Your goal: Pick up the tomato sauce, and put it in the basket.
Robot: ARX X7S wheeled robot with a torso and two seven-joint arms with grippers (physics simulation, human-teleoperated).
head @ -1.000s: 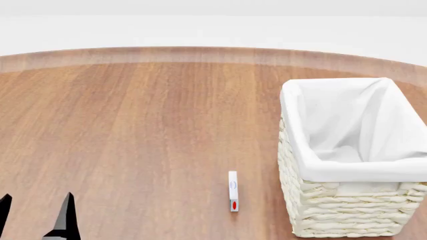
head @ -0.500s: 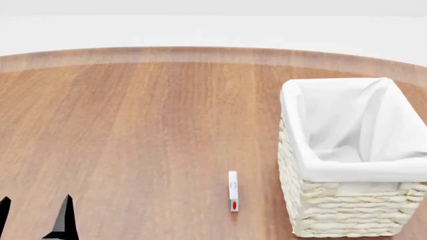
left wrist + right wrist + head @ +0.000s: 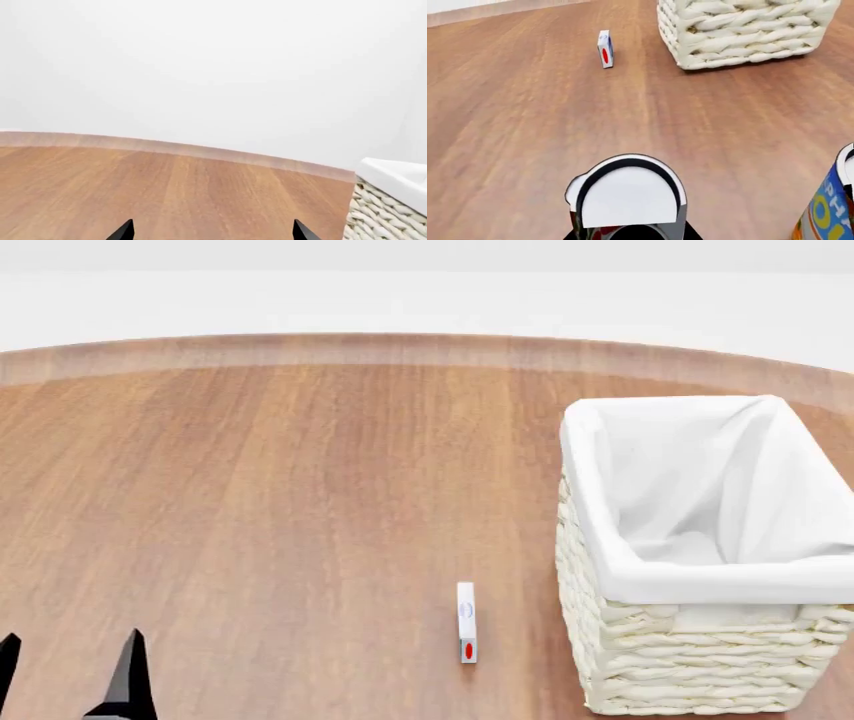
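The tomato sauce (image 3: 627,195), a small can with a silvery-white top and a strip of red label, fills the near part of the right wrist view. My right gripper (image 3: 634,235) sits on both sides of it, its black fingers pressed against the can's sides. The head view shows neither this gripper nor the can. The basket (image 3: 581,490), cream wicker with a white liner, stands at the right of the table, and its wall shows as basket (image 3: 740,30) and basket (image 3: 387,215). My left gripper (image 3: 70,678) is open and holds nothing, low at the left, left gripper (image 3: 211,232).
A small white box with a red oval (image 3: 466,622) stands on edge just left of the basket, the same box (image 3: 604,48) ahead of the held can. A blue-and-yellow can (image 3: 834,200) stands close beside the right gripper. The wooden table (image 3: 267,490) ends at a curved far edge.
The left gripper has sunk slightly toward the lower edge of the head view. The basket and the small box have stayed put.
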